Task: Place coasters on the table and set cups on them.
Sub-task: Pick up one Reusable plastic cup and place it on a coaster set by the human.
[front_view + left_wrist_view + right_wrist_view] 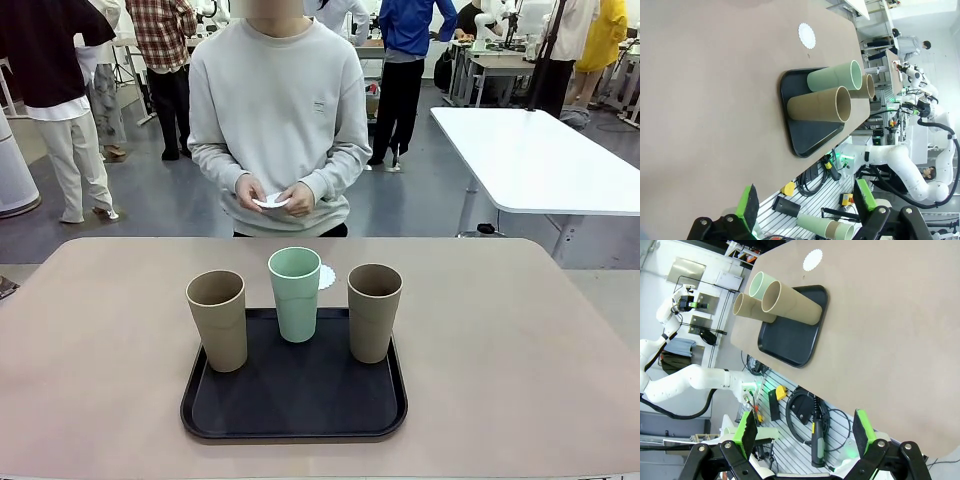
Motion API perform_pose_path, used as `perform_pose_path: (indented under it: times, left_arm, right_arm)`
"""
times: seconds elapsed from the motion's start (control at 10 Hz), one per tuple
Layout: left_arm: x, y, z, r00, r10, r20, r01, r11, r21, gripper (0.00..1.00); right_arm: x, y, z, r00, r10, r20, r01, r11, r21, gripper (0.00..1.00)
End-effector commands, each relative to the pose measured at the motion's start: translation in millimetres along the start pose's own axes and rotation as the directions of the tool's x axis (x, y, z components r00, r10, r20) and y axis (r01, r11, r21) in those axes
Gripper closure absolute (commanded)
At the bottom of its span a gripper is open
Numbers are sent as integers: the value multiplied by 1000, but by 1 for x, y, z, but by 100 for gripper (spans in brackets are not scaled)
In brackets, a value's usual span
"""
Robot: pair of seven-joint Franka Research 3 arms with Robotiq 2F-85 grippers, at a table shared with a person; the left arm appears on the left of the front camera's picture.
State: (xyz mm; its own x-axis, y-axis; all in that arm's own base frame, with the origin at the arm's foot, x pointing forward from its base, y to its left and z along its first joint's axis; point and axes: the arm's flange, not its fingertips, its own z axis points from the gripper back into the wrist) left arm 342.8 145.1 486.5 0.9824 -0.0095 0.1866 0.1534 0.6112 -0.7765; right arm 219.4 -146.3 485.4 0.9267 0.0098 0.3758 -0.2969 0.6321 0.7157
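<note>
Tray point(300, 405) with three cups point(296, 300); coaster point(326, 277) half hidden behind the mint one; left claw point(806, 197) and right claw point(804, 426) gape wide

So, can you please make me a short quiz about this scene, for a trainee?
1. True or false: all three cups stand on the tray.
2. Where does the coaster lie? A: on the tray. B: on the table, beyond the tray. C: under a cup.
3. Fill in: the left gripper and the right gripper are both ___.
Key: 1 true; 2 B; 3 open.
</note>
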Motion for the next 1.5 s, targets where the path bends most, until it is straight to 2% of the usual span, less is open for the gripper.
perform_pose_path:
  times: [0.0, 0.7, 0.8, 0.9, 1.0, 1.1, 1.2, 1.3, 1.4]
  left_arm:
    - [1, 0, 1, 1000, -3, 3, 3, 1000, -2, 0]
    - [0, 0, 0, 1000, 0, 0, 0, 1000, 0, 0]
    - [-1, -8, 1, 960, -281, -4, 281, 958, 51, 0]
    - [17, -45, -3, 875, -482, -48, 483, 858, 178, 0]
    - [25, -74, -19, 771, -624, -125, 635, 738, 230, 0]
    - [45, -97, -39, 694, -681, -233, 714, 610, 344, 0]
    - [71, -119, -65, 660, -666, -346, 747, 536, 393, 0]
    - [77, -131, -90, 607, -668, -431, 794, 489, 362, 0]
    - [76, -140, -113, 533, -675, -510, 846, 420, 329, 0]
  right_arm:
    - [1, 0, 0, 1000, -3, 3, 3, 1000, 5, 0]
    - [1, 0, 0, 1000, -3, 3, 3, 1000, 5, 0]
    - [1, 0, 0, 1000, -3, 3, 3, 1000, 5, 0]
    - [1, 0, 0, 1000, -3, 3, 3, 1000, 5, 0]
    - [1, 0, 0, 1000, -3, 3, 3, 1000, 5, 0]
    - [1, 0, 0, 1000, -3, 3, 3, 1000, 5, 0]
    - [1, 0, 0, 1000, -3, 3, 3, 1000, 5, 0]
    - [1, 0, 0, 1000, -3, 3, 3, 1000, 5, 0]
    - [1, 0, 0, 1000, -3, 3, 3, 1000, 5, 0]
